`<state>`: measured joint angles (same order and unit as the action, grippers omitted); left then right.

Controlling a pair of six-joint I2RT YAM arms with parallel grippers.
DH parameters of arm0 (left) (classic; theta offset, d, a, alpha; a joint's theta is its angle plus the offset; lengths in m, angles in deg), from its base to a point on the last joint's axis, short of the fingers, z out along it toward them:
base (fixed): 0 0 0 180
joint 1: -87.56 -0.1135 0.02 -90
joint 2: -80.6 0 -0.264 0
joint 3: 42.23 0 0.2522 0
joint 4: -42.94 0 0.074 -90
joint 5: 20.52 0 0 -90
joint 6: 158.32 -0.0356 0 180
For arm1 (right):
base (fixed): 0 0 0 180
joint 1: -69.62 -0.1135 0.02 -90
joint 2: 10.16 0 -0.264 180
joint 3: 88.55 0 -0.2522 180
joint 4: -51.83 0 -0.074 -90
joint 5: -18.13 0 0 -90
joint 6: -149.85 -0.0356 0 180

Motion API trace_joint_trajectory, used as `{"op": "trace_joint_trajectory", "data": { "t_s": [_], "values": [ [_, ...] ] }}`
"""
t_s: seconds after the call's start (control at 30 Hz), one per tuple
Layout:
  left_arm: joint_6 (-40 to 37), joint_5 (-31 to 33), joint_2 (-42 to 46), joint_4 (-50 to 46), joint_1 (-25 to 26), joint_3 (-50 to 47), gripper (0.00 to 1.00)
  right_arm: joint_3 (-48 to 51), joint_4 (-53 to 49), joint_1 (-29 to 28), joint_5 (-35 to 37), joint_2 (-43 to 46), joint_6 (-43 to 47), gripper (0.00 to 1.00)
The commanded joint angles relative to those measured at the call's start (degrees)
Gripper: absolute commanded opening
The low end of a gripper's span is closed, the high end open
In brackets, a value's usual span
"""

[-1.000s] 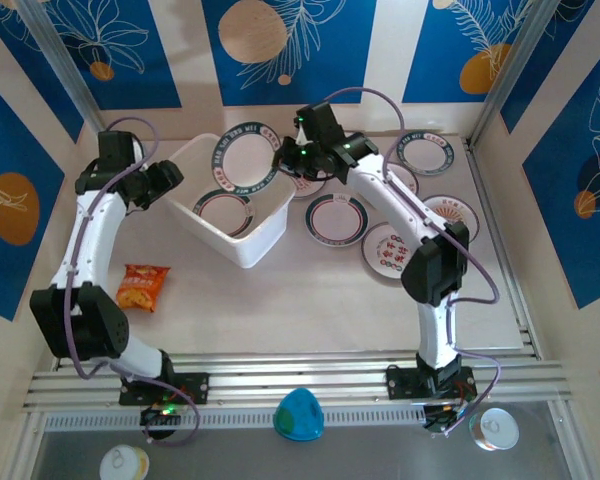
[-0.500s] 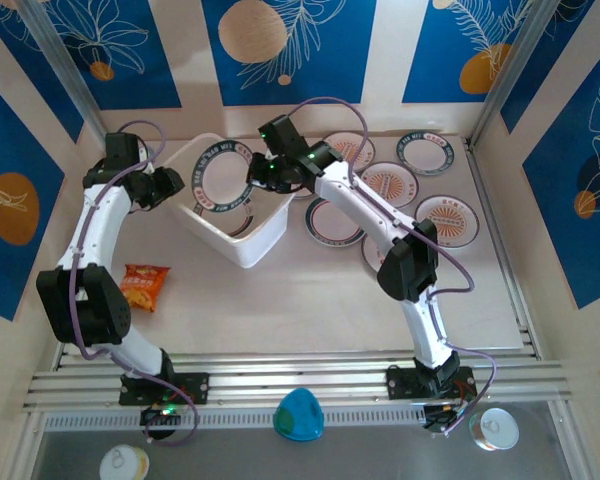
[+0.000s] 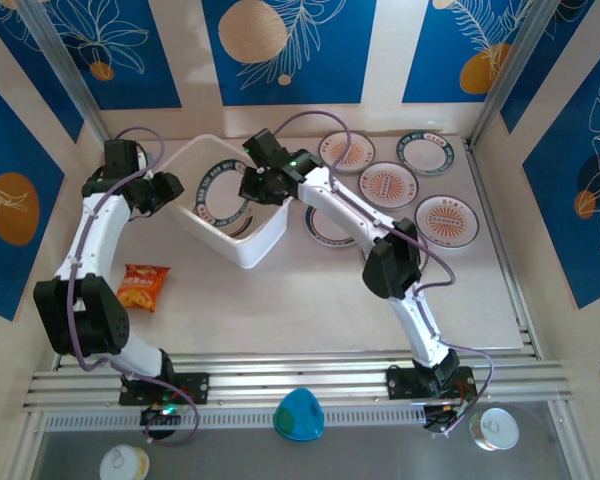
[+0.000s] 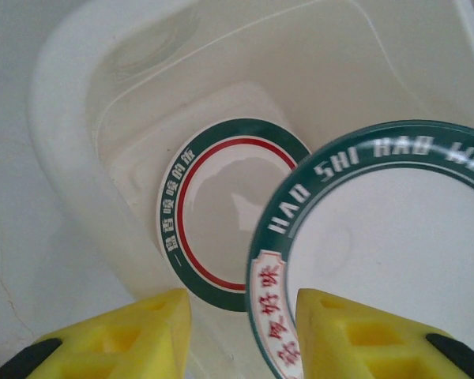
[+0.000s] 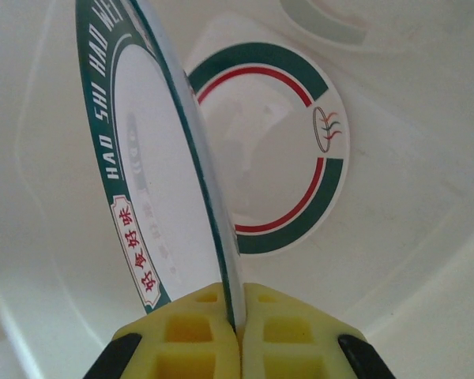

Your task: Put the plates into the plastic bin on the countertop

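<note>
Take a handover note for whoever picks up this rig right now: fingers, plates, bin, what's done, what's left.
Right gripper: shut on the held plate, which stands on edge inside the bin, not yet released.
Left gripper: at the bin's left wall, fingers apart.
Done: one flat plate lies on the bin's floor.
Left: release the held plate, then move at least five loose plates from the countertop right of the bin. One is partly under the right arm.
</note>
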<state>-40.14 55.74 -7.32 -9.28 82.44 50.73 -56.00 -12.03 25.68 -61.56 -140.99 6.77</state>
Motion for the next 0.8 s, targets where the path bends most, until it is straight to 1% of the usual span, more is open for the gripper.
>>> {"op": "trace_joint_trajectory", "data": {
  "t_s": [0.0, 0.23, 0.43, 0.5, 0.53, 0.63, 0.77],
  "values": [
    [0.6, -0.3, 1.6, -1.8, -0.2, -0.3, 0.41, -4.9, -4.0, -0.6, 1.2, -2.7, -4.0, 0.0],
    [1.1, -0.1, 1.7, -1.7, 0.0, -0.4, 0.42, -7.9, -7.5, -1.0, 3.6, -6.7, -10.2, 0.0],
    [1.4, -0.4, 1.6, -1.3, 0.0, -0.8, 0.42, -6.7, -6.1, -1.3, 4.5, -8.5, -13.6, 0.0],
    [1.4, -0.3, 1.6, -1.3, 0.1, -0.7, 0.42, -8.0, -7.1, -1.5, 4.6, -9.5, -15.1, 0.0],
    [1.4, -0.3, 1.6, -1.2, 0.1, -0.7, 0.42, -9.0, -7.6, -1.5, 4.7, -10.1, -15.3, 0.02],
    [1.5, -0.2, 1.4, -1.3, 0.2, -0.5, 0.42, -11.5, -8.6, -2.1, 6.0, -11.1, -14.8, 0.02],
    [1.8, -0.2, 1.2, -1.2, 0.5, -0.5, 0.42, -12.2, -8.5, -2.9, 7.2, -11.2, -15.6, 0.02]
  ]
}}
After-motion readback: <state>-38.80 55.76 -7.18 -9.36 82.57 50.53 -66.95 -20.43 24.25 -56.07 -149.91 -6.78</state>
